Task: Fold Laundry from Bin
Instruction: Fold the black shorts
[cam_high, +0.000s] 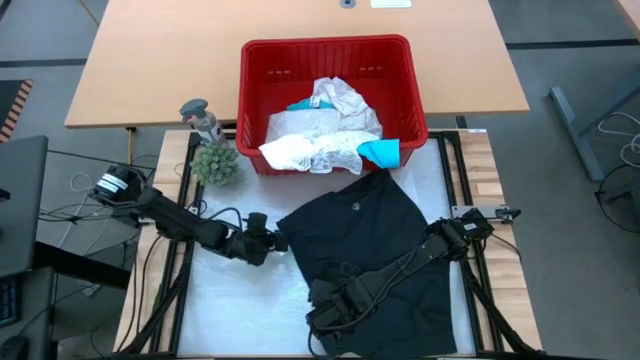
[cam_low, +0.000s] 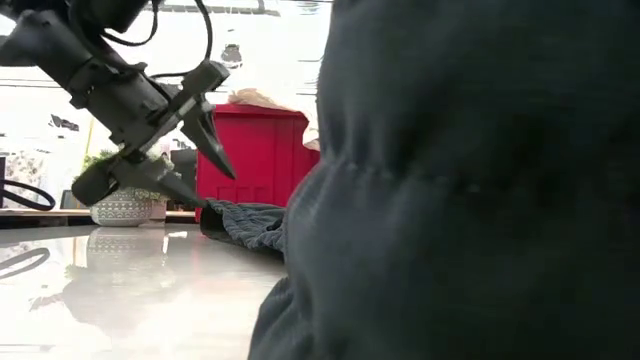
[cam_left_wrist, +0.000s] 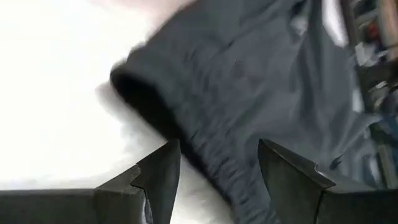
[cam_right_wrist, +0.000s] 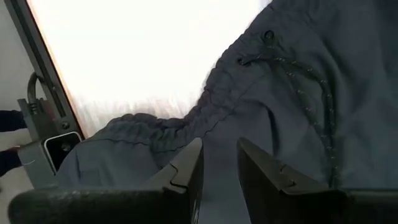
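I find the black garment (cam_high: 375, 250) spread flat on the table before the red bin (cam_high: 415, 85), which holds white and teal laundry (cam_high: 325, 135). Left gripper (cam_low: 200, 165) stands parted at its left edge. Right gripper (cam_right_wrist: 217, 171) hovers over it, fingers slightly apart, gripping nothing I can see.

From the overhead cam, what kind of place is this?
Probably a robot test lab, not a home: a framed white work table, loose cables on grey floor, and a red bin of laundry staged for folding.
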